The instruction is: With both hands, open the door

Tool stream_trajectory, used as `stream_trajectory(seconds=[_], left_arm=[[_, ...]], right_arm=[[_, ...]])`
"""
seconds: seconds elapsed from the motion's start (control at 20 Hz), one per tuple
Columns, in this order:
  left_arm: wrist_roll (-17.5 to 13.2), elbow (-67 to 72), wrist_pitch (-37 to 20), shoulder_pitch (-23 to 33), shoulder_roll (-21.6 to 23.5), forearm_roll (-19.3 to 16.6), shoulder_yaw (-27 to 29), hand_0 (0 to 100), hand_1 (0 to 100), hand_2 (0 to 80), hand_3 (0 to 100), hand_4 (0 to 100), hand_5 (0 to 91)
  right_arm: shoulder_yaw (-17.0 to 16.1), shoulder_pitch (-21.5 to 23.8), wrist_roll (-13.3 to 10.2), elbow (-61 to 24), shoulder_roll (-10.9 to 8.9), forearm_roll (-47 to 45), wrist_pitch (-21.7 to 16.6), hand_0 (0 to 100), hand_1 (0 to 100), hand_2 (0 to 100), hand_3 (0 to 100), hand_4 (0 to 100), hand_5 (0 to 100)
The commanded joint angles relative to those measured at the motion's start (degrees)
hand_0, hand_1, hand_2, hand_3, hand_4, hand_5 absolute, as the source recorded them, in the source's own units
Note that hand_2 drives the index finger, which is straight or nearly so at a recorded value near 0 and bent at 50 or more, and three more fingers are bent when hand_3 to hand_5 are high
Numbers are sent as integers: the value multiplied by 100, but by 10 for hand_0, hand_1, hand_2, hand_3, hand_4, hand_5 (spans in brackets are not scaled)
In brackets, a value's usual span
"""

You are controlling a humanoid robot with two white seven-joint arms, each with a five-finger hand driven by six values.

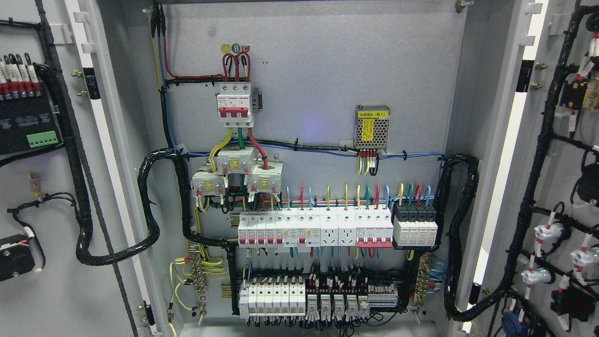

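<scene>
Both doors of a grey electrical cabinet stand swung wide. The left door (51,196) shows its inner face at the picture's left, with a black module and a wire loom on it. The right door (552,154) shows its inner face at the right, carrying black cable bundles and white lamp bodies. Between them the back panel (318,70) is fully exposed. Neither of my hands nor any arm appears in the head view.
On the panel sit a red-and-white main breaker (235,105), a meshed power supply (372,127), a row of small breakers (318,228) and terminal blocks (318,299). Thick black conduits (154,206) loop from each door into the cabinet.
</scene>
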Motion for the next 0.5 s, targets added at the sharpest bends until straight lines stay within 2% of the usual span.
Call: stream_trajectory(seconds=[0.0, 0.15, 0.45], left_arm=[[-12, 297, 86, -15, -58, 3, 19, 0, 0, 0, 0, 31, 0], [-12, 288, 86, -15, -49, 3, 19, 0, 0, 0, 0, 31, 0], [-4, 279, 77, -24, -58, 3, 19, 0, 0, 0, 0, 31, 0]], right_arm=[[-24, -117, -71, 313, 133, 195, 134, 107, 0, 0, 0, 0, 0], [-24, -126, -212, 313, 141, 265, 134, 106, 0, 0, 0, 0, 0], [-24, -126, -221, 313, 229, 274, 125, 107, 0, 0, 0, 0, 0]])
